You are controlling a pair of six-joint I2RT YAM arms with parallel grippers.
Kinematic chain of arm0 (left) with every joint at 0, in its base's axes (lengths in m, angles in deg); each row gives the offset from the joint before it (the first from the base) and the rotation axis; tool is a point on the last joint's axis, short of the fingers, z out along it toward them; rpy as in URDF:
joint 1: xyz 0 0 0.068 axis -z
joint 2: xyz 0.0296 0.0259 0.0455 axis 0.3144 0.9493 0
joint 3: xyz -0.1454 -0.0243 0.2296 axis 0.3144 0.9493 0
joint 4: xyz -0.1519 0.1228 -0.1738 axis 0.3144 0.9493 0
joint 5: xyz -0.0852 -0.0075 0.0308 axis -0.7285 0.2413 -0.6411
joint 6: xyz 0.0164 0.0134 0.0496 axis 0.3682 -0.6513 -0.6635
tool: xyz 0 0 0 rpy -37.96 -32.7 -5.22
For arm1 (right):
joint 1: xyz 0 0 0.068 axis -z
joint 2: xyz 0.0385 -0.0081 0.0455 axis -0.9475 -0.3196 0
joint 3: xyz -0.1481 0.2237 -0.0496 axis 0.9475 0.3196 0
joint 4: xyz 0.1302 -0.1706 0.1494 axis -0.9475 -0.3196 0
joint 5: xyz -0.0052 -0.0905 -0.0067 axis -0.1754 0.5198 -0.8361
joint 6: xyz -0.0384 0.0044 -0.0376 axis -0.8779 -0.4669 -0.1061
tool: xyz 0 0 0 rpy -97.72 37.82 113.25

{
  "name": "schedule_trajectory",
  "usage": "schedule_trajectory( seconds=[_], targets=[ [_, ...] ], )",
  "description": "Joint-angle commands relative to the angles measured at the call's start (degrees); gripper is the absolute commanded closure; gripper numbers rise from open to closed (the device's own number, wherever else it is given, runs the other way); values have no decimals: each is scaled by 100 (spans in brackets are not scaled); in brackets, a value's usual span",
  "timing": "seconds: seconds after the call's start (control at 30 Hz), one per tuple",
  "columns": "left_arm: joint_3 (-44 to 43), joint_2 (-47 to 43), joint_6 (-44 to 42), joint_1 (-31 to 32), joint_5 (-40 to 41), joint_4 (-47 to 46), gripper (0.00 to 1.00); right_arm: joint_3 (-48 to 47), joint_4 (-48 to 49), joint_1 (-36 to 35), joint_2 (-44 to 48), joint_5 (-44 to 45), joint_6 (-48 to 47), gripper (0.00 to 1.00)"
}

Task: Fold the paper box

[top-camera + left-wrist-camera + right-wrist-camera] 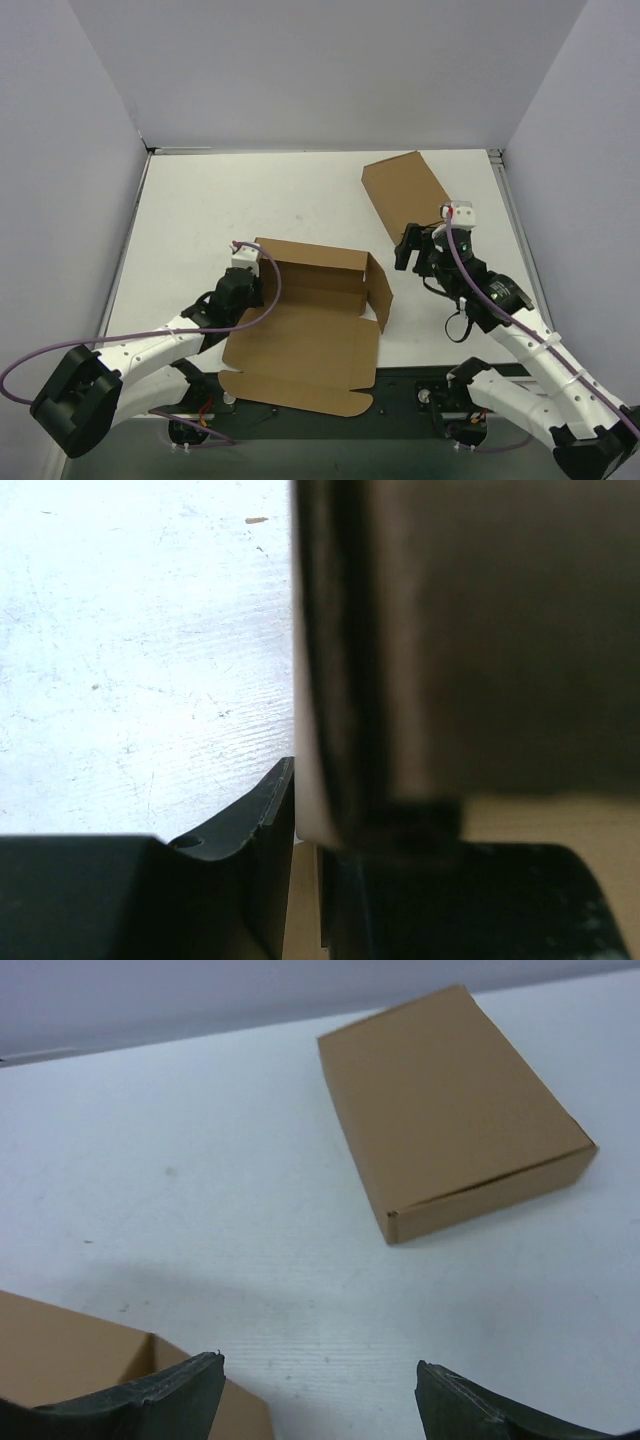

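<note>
At near edge of bench point(200, 210), paper box point(310, 340) sits half-formed: rear wall and right side flap raised, big front panel flat, overhanging bench edge. Left tool point(247, 268) narrow, apparently pinching box's left wall. Right tool point(412, 250) wide, empty, hovering between box and closed carton point(405, 190). Judged under halfway: side walls not locked, tabs not tucked, lid not yet closed.

paper box point(310, 335) sits lower centre of the top view at the table's point(200, 200) near edge, closed carton point(405, 190) upper right and well apart, left gripper point(250, 272) at the box's left wall, right gripper point(412, 250) between box and carton.
</note>
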Motion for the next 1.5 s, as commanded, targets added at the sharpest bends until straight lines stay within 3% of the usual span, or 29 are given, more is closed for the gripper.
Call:
schedule_trajectory(
  seconds=[0.0,0.3,0.57,0.8,1.47],
  targets=[
    [-33,-114,-24,-34,-87,-384,78,686,130,714,55,-878,80,24],
    [-68,-62,-33,-42,-148,-375,78,1942,561,680,968,-2302,-25,25],
    [-86,-71,-129,-60,-324,-410,78,1979,1228,452,627,-2900,-403,24],
    [-130,-79,-147,-60,-333,-348,78,1926,1720,-471,100,-2321,-808,19],
    [-16,-62,-498,-60,-965,-673,78,2532,3715,-454,-507,-2057,-1818,16]
  ],
)
